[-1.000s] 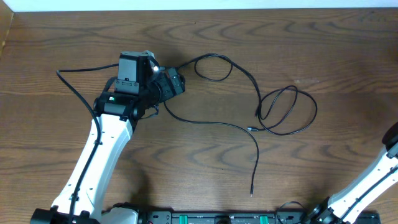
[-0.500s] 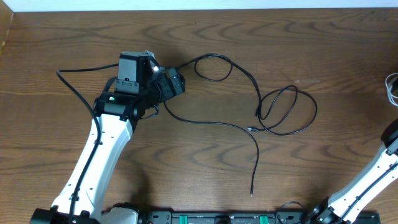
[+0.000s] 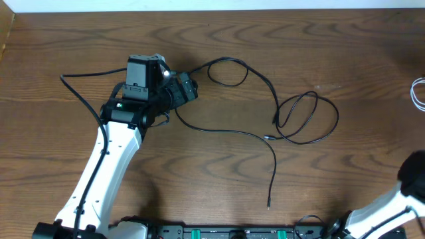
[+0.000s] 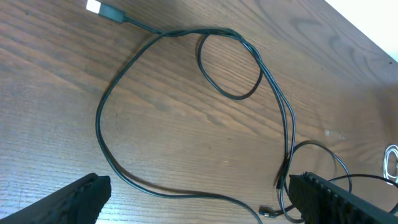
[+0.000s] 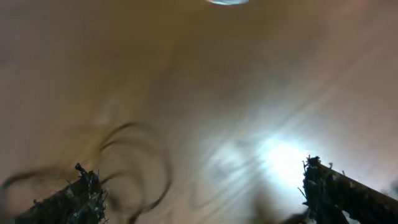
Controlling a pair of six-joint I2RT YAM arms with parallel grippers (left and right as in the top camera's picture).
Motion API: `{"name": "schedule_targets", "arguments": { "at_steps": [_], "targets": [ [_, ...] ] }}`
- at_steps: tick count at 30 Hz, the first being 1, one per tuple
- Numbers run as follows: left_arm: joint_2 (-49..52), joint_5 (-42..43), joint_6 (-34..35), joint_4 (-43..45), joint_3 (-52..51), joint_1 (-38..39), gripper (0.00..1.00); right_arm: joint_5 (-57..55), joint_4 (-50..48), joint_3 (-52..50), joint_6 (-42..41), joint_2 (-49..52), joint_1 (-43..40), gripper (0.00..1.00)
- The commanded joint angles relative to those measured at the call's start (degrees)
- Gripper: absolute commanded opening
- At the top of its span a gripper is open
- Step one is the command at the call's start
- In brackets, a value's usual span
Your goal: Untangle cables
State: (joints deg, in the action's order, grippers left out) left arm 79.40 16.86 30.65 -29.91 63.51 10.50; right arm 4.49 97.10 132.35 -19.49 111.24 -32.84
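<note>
Thin black cables (image 3: 275, 99) lie tangled across the middle of the table. They form a small loop (image 3: 229, 70) by the left gripper and a bigger double loop (image 3: 309, 119) further right. One strand trails to a plug end (image 3: 268, 207) near the front. A bit of white cable (image 3: 418, 93) lies at the right edge. My left gripper (image 3: 189, 89) hovers open over the black cable (image 4: 186, 193), gripping nothing. The right gripper (image 5: 205, 193) is open and empty over blurred wood, with dark cable loops (image 5: 140, 165) to its left.
The left arm (image 3: 106, 159) reaches in from the front left, with its own thick black wire (image 3: 80, 93) arching beside it. The right arm (image 3: 405, 192) stands at the front right corner. The table's far edge (image 3: 212, 9) meets a white wall.
The right gripper has opened, and the white cable now lies at the right edge. The right arm has pulled back toward the front corner. Left arm and black cables are unmoved.
</note>
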Motion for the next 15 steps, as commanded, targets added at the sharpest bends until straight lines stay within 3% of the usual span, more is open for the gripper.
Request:
{"name": "schedule_targets", "arguments": {
  "at_steps": [1,6,9,11,13,15],
  "targets": [
    [0.07,0.48,0.24,-0.04,0.37,-0.04,0.98,8.55,0.22,0.28,3.89,-4.59,2.01,0.99],
    [0.07,0.48,0.24,-0.04,0.37,-0.04,0.98,12.94,0.24,0.15,8.92,-12.81,5.35,0.99],
    [0.07,0.48,0.24,-0.04,0.37,-0.04,0.98,20.24,0.2,0.04,8.85,-17.46,7.19,0.99],
    [0.07,0.48,0.24,-0.04,0.37,-0.04,0.98,19.32,-0.31,0.07,8.85,-19.93,7.98,0.99],
    [0.07,0.48,0.24,-0.04,0.37,-0.04,0.98,21.94,-2.73,0.04,2.62,-21.33,8.33,0.99],
    [0.07,0.48,0.24,-0.04,0.37,-0.04,0.98,24.74,-2.58,-0.04,2.36,-21.22,9.97,0.98]
  ]
}}
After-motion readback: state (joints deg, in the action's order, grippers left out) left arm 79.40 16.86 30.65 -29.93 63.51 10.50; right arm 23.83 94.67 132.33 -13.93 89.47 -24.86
